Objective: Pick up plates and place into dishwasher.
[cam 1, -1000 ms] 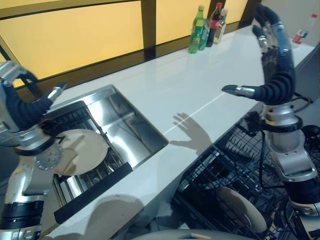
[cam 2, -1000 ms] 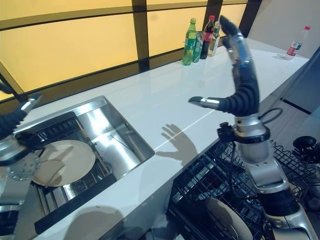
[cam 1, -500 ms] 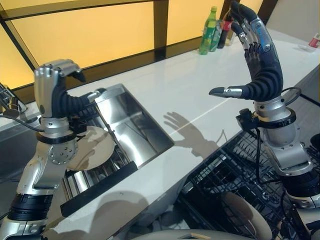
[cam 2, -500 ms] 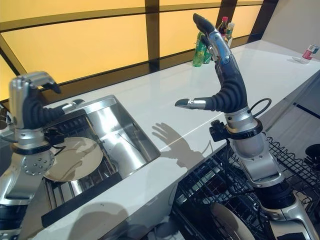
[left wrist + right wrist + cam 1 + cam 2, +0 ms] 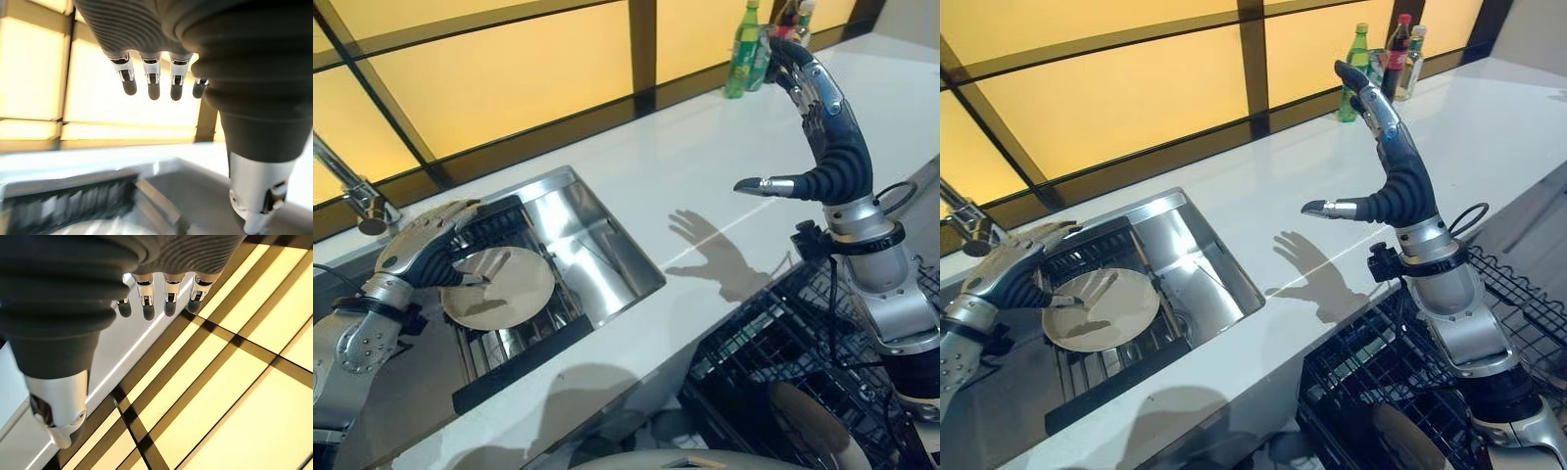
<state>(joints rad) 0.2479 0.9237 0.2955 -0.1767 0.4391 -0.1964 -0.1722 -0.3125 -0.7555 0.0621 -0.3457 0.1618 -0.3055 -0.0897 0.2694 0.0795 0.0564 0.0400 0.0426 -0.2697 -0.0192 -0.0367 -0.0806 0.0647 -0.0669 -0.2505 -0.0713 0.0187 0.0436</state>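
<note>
Reaching my left hand [image 5: 429,250], fingers spread and empty, over the round beige plate [image 5: 499,288] resting on the sink's dark rack [image 5: 505,343], ready to grasp its rim. My right hand [image 5: 1386,162] hovers spread above the white counter [image 5: 1263,186], clear of the black wire dishwasher basket [image 5: 1381,382].

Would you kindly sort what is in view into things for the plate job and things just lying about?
For the job:
plate in the sink
dishwasher rack, with another plate in it
left hand, open above the sink plate
right hand, open, raised

Lying about:
bottles
tap
</note>
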